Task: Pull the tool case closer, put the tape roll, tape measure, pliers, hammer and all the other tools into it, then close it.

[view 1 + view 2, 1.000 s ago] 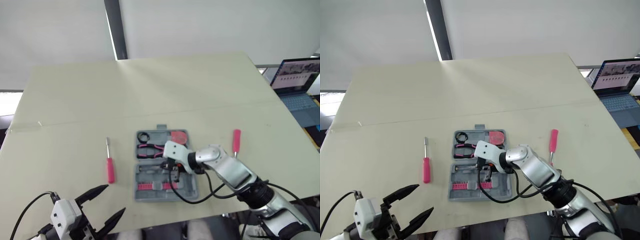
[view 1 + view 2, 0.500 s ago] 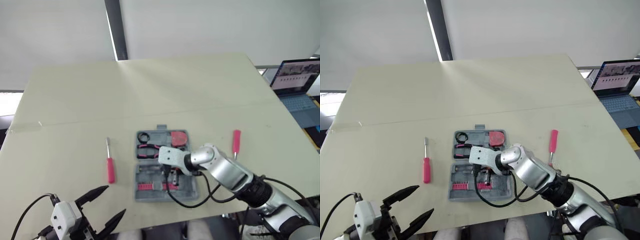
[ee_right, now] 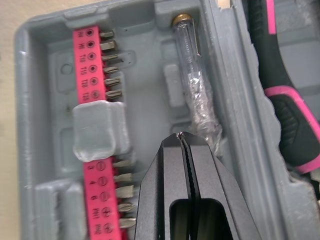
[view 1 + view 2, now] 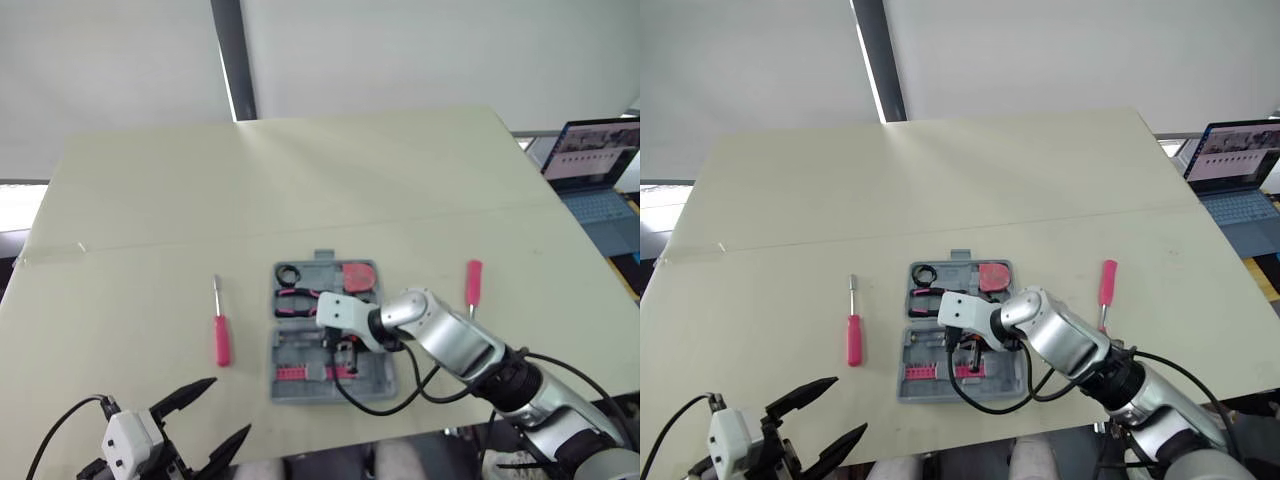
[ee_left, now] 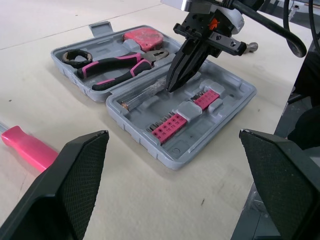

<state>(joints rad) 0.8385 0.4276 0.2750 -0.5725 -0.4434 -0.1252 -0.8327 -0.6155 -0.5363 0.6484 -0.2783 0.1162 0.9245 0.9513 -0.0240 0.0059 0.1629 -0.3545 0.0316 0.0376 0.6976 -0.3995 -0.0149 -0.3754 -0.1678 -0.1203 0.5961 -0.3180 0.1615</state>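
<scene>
The grey tool case lies open near the table's front edge. Its far half holds a black tape roll, pink-handled pliers and a red tape measure. Pink bit strips and a clear-handled screwdriver sit in the near half. My right gripper is shut, its tips down in that near half, just short of the clear screwdriver's end. Low at the front left, off the table's edge, my left gripper stands open with nothing in it.
One pink-handled screwdriver lies on the table left of the case, another to its right. A laptop sits beyond the table's right edge. A seam crosses the tabletop behind the case.
My right gripper has shifted left over the case's near half and come down beside the clear screwdriver. My left gripper has sunk lower, toward me.
</scene>
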